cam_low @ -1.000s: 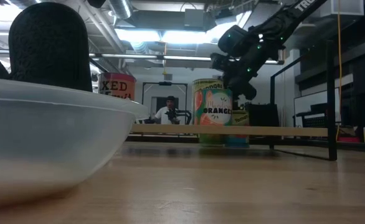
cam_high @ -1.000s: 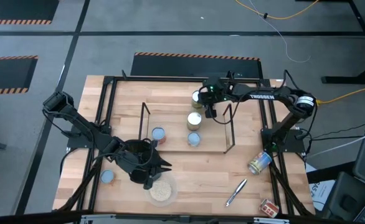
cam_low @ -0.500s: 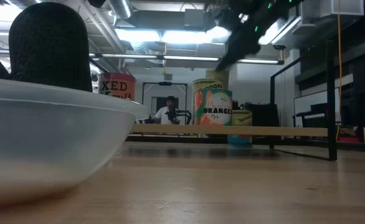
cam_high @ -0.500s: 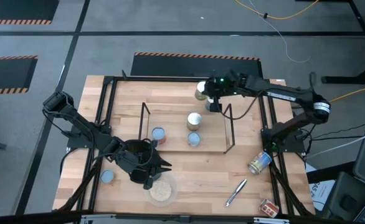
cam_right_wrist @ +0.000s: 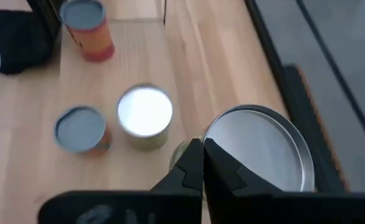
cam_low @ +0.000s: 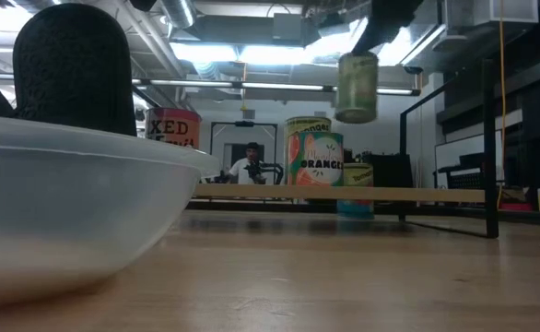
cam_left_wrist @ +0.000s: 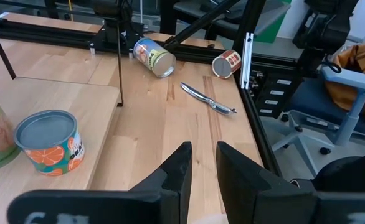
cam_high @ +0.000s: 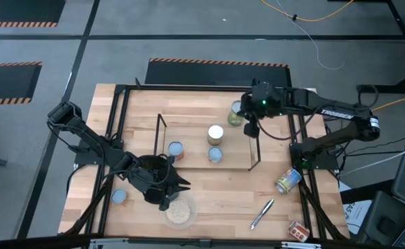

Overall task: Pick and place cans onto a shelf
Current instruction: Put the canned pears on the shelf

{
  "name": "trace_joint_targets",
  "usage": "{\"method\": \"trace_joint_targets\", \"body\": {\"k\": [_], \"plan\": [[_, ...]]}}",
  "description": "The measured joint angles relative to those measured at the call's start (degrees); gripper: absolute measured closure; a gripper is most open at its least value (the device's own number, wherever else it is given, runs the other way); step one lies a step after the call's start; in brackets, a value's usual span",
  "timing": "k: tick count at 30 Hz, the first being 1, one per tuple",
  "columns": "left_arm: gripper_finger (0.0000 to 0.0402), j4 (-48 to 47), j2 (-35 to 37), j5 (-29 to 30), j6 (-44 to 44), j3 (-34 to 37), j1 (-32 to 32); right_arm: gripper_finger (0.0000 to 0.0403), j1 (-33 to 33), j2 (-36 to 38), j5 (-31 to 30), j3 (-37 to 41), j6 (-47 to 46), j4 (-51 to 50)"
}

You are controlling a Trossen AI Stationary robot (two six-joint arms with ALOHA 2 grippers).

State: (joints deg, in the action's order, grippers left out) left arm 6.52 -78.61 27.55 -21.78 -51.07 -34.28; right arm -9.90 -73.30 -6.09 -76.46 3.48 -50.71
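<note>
**A:** Where does your right gripper (cam_right_wrist: 202,165) stand, and what has it got?

**B:** It is over the far right end of the shelf (cam_high: 189,138). Its fingers are pinched together on the rim of a silver-topped can (cam_right_wrist: 260,149). That can (cam_low: 357,88) hangs clear in the air, above the tops of the cans standing on the shelf.

**A:** And which cans do you have on the shelf?

**B:** Three stand on it: a cream-topped can (cam_high: 215,133), a blue-topped can (cam_high: 215,155) just nearer than it, and a red-labelled can (cam_high: 176,149) to their left.

**A:** The rest?

**B:** One small can (cam_high: 119,196) stands at the near left of the table. Two lie on their sides at the near right: a pale-labelled can (cam_high: 287,181) and a red can (cam_high: 298,230), with a pen (cam_high: 262,213) between them.

**A:** Your left gripper (cam_left_wrist: 202,152)?

**B:** It waits at the near left, by the bowl (cam_high: 179,211), with its fingers a narrow gap apart and nothing between them.
</note>
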Motion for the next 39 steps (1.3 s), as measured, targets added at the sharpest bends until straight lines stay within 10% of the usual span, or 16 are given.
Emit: {"method": "trace_joint_targets", "body": {"k": [14, 39], "plan": [[0.0335, 0.0, 0.0, -0.1, 0.0, 0.0, 0.0, 0.0401, 8.1, -0.5, -10.0, 12.5, -14.0, 5.6], [0.0335, 0.0, 0.0, -0.2, 0.0, 0.0, 0.0, 0.0388, 9.1, -0.4, -8.8, 24.3, -15.2, 19.9]]}}
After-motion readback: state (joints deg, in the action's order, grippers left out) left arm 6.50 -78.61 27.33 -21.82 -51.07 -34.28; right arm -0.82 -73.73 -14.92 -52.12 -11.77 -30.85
